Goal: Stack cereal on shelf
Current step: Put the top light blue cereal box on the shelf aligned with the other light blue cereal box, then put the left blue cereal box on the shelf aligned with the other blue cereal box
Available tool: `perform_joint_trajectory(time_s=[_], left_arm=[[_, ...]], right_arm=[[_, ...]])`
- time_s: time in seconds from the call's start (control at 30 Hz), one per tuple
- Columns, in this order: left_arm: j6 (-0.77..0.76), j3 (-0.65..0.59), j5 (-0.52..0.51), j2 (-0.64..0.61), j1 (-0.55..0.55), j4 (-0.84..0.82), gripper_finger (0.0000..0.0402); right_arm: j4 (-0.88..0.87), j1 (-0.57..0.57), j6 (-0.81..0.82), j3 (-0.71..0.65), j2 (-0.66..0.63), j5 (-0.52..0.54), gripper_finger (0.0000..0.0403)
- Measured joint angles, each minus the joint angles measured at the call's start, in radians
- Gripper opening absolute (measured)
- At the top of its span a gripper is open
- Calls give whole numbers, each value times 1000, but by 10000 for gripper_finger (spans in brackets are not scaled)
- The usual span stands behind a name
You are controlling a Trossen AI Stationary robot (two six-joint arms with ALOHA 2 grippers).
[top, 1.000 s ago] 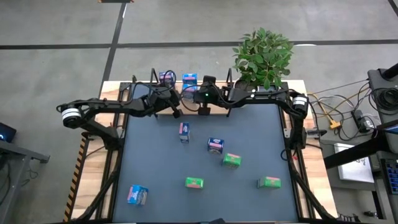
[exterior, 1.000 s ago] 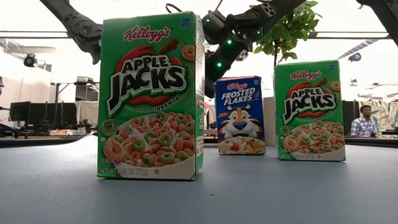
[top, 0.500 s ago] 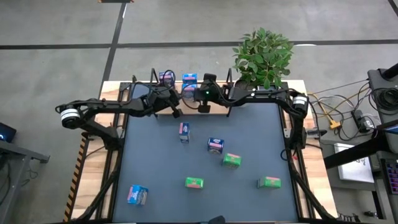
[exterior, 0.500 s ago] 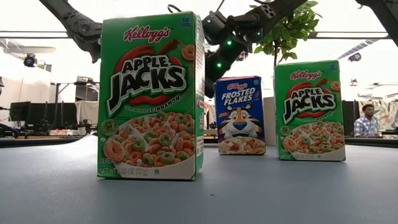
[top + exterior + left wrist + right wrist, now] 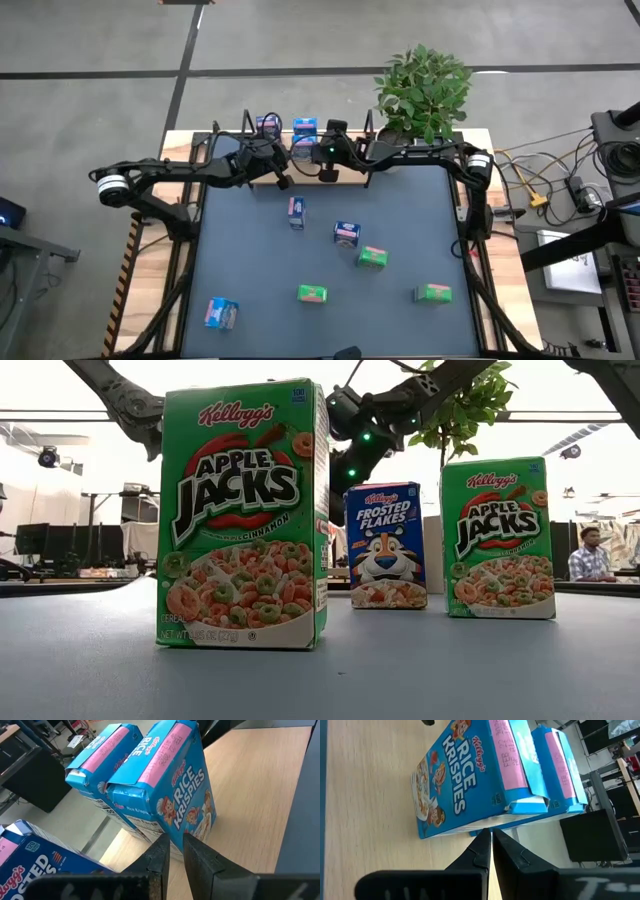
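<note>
Two light blue Rice Krispies boxes (image 5: 170,785) stand side by side on the shelf's wooden board (image 5: 250,780) at the table's far edge, with a dark blue Frosted Flakes box (image 5: 30,865) beside them. They also show in the high view (image 5: 305,128). My left gripper (image 5: 175,842) and my right gripper (image 5: 489,836) are both shut. Each points at the lower near edge of the nearer Rice Krispies box (image 5: 465,775) (image 5: 303,152), from opposite sides. In the high view the left gripper (image 5: 284,180) and the right gripper are over the shelf, with a gap between them. My left gripper's shut fingertips (image 5: 162,845) are at the bottom near corner (image 5: 172,832) of the nearer Rice Krispies box, which stands upright on the board; I cannot tell whether they touch it. My right gripper's shut fingertips (image 5: 482,840) are at the same box's bottom edge (image 5: 480,826); I cannot tell whether they touch.
Several small boxes stand on the grey mat: two dark blue ones (image 5: 346,234), green ones (image 5: 372,258) (image 5: 313,294) (image 5: 433,293), and a light blue one (image 5: 221,313) near the front left. A potted plant (image 5: 425,90) stands at the far right.
</note>
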Motion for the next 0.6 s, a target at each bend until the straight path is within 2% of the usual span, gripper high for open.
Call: perform_joint_trajectory(time_s=[0.17,0.33,0.43,0.6], left_arm=[[-10,0,-1,-30,-5,-26,36],[-66,0,-1,-135,-33,-130,36],[-114,0,0,-216,-76,-191,36],[-205,0,2,-338,-208,-271,36]], right_arm=[[-32,7,1,0,-18,1,9],[-99,38,34,0,-68,1,9],[-128,71,50,0,-106,1,9],[-189,146,73,0,-171,1,9]])
